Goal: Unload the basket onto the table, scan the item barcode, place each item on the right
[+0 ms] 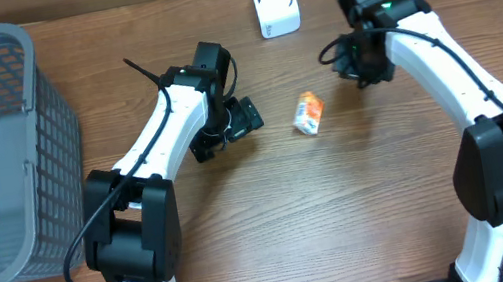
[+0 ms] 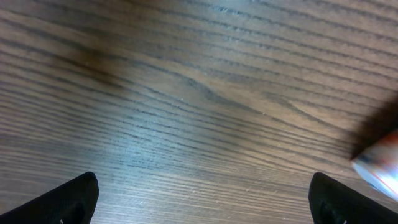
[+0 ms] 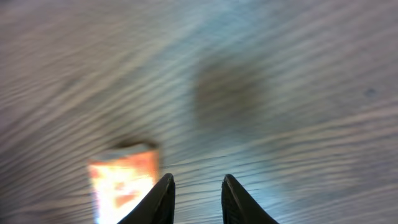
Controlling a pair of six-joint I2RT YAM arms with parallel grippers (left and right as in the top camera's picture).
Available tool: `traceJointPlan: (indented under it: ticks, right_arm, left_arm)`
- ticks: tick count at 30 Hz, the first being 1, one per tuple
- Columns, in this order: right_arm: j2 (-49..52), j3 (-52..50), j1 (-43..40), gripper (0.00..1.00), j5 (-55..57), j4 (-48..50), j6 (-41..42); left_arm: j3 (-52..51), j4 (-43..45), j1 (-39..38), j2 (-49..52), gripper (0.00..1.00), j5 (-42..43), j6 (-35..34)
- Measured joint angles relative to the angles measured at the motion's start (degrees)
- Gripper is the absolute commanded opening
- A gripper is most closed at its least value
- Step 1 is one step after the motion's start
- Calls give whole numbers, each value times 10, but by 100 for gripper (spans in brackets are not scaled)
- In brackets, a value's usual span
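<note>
— Claws first: how did they stand?
— Left claw (image 2: pixel 205 198) was spread wide. Its two dark fingers (image 2: pixel 71 200) sat at the bottom corners of its own camera's picture, with only wood between them. Right claw (image 3: pixel 198 194) had its tips a little apart, leaving a narrow gap, and it gripped nothing.
— And the carton?
— The small orange-and-white carton (image 1: pixel 308 112) lay on the table (image 1: pixel 345 217), untouched, just above the middle as seen from overhead. The left claw was near it at its 9 o'clock. The right claw was between its 1 and 2 o'clock. Both were clear of it.
— What was the surface like?
— Brown wood, with a strong grain running side to side. A white scanner (image 1: pixel 275 2) stood near the far edge at 12 o'clock, and a grey mesh basket (image 1: pixel 53 112) filled the 9 o'clock side. Of the room, only a pale tan strip past the far edge showed.
— Did the wrist cameras add anything?
— The overhead view gave the layout, but the dark wrists hid the gaps between the fingers. The right wrist view showed the carton blurred at 7 o'clock, left of the tips and apart from them, and a shadowy patch on the wood at 12. The left wrist view caught only a blurred corner of the carton at its 3 o'clock edge. Only the overhead view showed the scanner and the basket. Whether a barcode faced up, I could not tell.
</note>
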Motion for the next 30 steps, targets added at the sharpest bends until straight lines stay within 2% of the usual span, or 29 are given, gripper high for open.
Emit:
traceJointPlan:
  ticks: [10,15,20,27,30]
  right_arm:
    - [14,-107,18,26,-101,130,0]
    - [16,-115,49,37,-122,173,2]
    - [17,-115,66,39,-127,178,7]
    - [42,-115,65,49,-150,193,16]
    - [63,-115,65,49,-172,198,18]
  left_arm:
    - [0,5,0,0,100,0,0]
    - [0,4,0,0,100,0,0]
    - [0,2,0,0,100,0,0]
    - [0,1,0,0,100,0,0]
    - [0,1,0,0,100,0,0]
